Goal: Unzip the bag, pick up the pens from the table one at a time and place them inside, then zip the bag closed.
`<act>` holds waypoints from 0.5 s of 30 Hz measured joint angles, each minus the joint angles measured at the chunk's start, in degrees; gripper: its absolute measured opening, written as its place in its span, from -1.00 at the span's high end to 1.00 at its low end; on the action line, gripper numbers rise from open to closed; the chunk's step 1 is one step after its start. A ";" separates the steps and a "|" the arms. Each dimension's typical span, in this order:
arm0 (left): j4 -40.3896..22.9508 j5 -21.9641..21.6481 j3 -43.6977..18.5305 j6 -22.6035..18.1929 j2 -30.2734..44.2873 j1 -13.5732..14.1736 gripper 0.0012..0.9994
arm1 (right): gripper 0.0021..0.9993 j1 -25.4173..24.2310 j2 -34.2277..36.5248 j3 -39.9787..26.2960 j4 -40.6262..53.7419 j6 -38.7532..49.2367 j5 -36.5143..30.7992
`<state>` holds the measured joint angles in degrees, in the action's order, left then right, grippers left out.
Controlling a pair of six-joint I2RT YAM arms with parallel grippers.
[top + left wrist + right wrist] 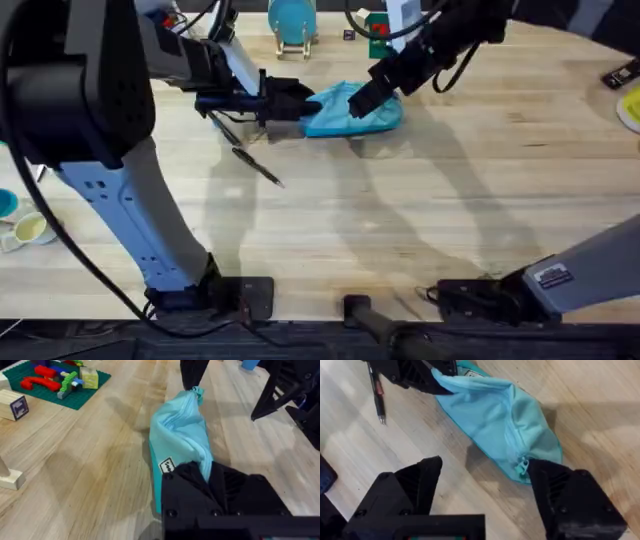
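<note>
The light blue bag (352,116) lies on the table (420,220) at the back middle. My left gripper (292,101) is shut on the bag's left end, and the fabric (182,435) bunches between its black fingers (200,477). My right gripper (366,97) hovers open just above the bag's right end, its fingers (420,485) spread wide. The pale zipper pull (522,466) sits at that end, close to one finger, and the zipper looks shut. Two dark pens lie left of the bag, one (258,167) nearer the front, the other (224,128) beside my left gripper.
A blue disc on a wooden stand (291,22) stands behind the bag, with a green and red item (378,32) beside it. That item is a green brick plate (55,382), and a wooden block (12,406) lies by it. Cups (22,228) sit at the left edge.
</note>
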<state>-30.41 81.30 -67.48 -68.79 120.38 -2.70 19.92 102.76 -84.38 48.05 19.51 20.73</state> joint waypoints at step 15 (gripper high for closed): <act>-0.07 0.39 0.00 0.00 0.00 0.15 0.92 | -0.99 -3.04 -5.89 -0.15 -0.22 -0.11 0.69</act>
<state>-30.48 81.68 -67.48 -68.79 120.38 -2.55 16.88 96.87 -84.53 47.83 19.40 21.42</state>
